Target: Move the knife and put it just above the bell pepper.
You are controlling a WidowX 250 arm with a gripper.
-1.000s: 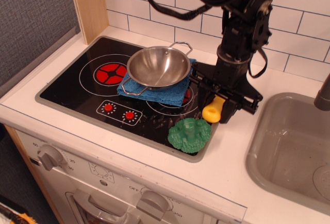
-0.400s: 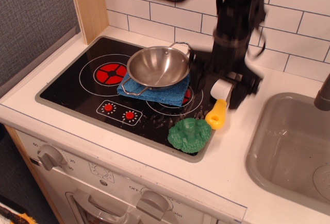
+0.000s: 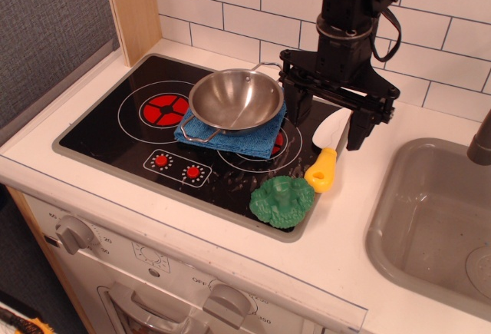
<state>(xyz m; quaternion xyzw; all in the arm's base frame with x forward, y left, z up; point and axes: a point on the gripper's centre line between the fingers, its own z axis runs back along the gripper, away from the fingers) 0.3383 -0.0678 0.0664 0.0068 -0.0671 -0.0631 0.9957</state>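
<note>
White tile backs a white counter [image 3: 337, 257] into which a black stovetop [image 3: 115, 130] is set, with a grey sink [image 3: 430, 219] at 3 o'clock. A steel pan [image 3: 236, 100] is shown resting on a folded blue cloth [image 3: 230, 140] near the stovetop's centre; a red burner [image 3: 166, 109] is seen at 9 o'clock from the pan, and two small red dial marks [image 3: 176, 167] are printed at 7 o'clock from it. The black arm is seen descending from the top edge, and its pincer [image 3: 331, 115] is held wide open above the stovetop's far right corner, with one finger [image 3: 298, 104] just beside the pan's right rim and the other [image 3: 359, 128] at 3 o'clock from it. Nothing is gripped. The knife [image 3: 327, 157] is shown lying flat, freed, its white blade pointing toward 1 o'clock between the two fingers and its yellow handle toward 7 o'clock. The handle end is placed just beside the pepper [image 3: 281, 200], at about 1 o'clock from it; whether the two touch cannot be told. The pepper is seated at the stovetop's near right corner, at 5 o'clock from the pan. Grey oven knobs [image 3: 74, 234] are visible on the front panel below.
</note>
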